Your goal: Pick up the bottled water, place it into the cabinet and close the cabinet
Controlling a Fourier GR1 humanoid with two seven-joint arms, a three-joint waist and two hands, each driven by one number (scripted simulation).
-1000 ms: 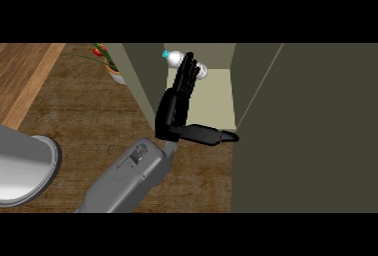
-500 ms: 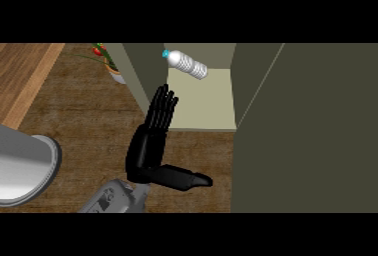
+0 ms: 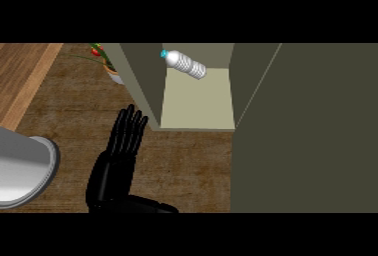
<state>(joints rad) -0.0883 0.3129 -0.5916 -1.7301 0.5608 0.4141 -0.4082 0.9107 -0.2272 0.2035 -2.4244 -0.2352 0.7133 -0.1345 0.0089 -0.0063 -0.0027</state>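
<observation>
Sitting in the cabinet (image 3: 198, 107) already, the bottle (image 3: 184, 64) lies tilted at the back, door not shut yet.

The one hand (image 3: 122, 150) in view hangs over the desk (image 3: 192, 165) just outside the opening, fingers straight, holding nothing. I'd guess it's clear of the shelf so the door can swing closed.

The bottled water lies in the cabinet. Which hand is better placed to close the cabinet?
Can't say for sure. The left hand is open, fingers straight, just in front of the cabinet where the bottled water lies. The right hand is not in view, so its place cannot be judged.
</observation>
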